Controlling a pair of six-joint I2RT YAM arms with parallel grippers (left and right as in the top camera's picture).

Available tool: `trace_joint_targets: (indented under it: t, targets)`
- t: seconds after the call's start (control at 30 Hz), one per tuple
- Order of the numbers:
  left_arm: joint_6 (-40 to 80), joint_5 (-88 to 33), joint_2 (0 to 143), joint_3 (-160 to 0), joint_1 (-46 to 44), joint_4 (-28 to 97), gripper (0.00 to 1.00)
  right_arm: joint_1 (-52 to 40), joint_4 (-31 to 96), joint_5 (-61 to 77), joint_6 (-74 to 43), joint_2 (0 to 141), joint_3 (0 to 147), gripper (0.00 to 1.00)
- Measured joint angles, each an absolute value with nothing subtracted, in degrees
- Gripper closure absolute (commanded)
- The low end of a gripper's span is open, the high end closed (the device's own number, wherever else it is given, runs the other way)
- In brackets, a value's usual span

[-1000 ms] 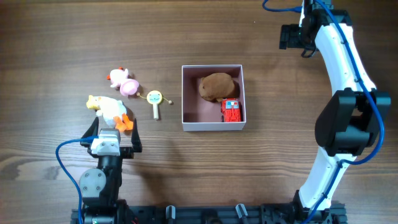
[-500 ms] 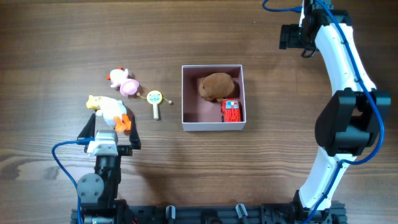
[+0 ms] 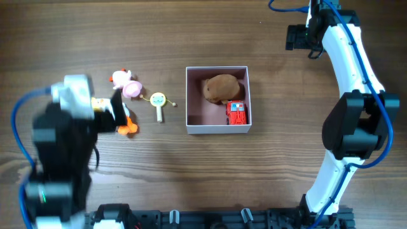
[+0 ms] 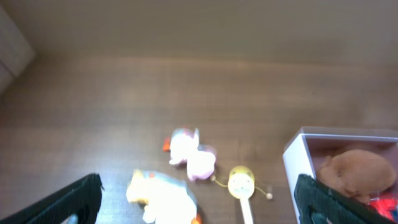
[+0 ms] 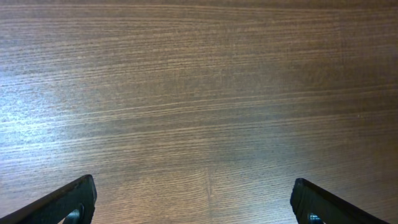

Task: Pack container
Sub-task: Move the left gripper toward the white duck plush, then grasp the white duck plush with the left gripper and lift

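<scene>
My left end effector [image 4: 198, 190] has its dark fingers [image 4: 81, 199] spread wide and carries nothing. On its wrist feed it looks down on three loose toys: a white duck [image 4: 158, 196] nearest me, a pink-and-white toy [image 4: 193, 155] just beyond it, and a yellow toy [image 4: 241, 183] with a short handle off to the right. That feed is soft, so I cannot read finer detail. From overhead the left arm [image 3: 60, 149] is a blur over the left side of the worktop [image 3: 286, 178], and it covers part of the duck, whose orange feet stick out at its right edge. The container [image 3: 218, 130] sits near the middle of the worktop, its left wall facing the toys. A strip of bare wood lies between that wall and the yellow toy. Inside, a brown plush [image 3: 222, 88] lies toward the far right and a red toy [image 3: 236, 112] sits in the near right corner against the right wall, just beside the plush. Bare pink floor shows along the left half. My right end effector [image 5: 193, 190] is also spread and unloaded. It hangs over plain wood grain at the far right, well apart from the container.
</scene>
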State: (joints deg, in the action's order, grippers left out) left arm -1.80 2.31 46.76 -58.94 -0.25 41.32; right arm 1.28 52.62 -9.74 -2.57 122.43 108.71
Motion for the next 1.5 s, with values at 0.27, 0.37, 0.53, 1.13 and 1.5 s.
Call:
trace_joint_targets:
  t: [0.27, 0.37, 0.53, 1.13, 1.5]
  targets:
    - [-1.2, -0.4, 81.3, -82.6, -0.3, 58.9, 0.00, 1.3, 52.7, -9.7, -2.5, 122.4, 108.7, 0.01]
    - [-1.1, -6.4, 88.9, -82.8, -0.3, 59.1, 0.00, 1.3, 52.6, -9.7, -2.6, 122.4, 108.7, 0.01]
    - [-1.1, -12.3, 93.7, -82.8, -0.3, 59.2, 0.00, 1.3, 52.7, -9.7, -2.5, 122.4, 108.7, 0.01]
    - [34.7, 12.7, 93.9, -82.8, 0.8, 67.7, 0.00, 1.3, 52.6, -9.7, -2.5, 122.4, 108.7, 0.01]
    - [41.3, 10.9, 98.1, -76.9, 4.2, 62.0, 0.00, 1.3, 52.7, -9.7, -2.5, 122.4, 108.7, 0.01]
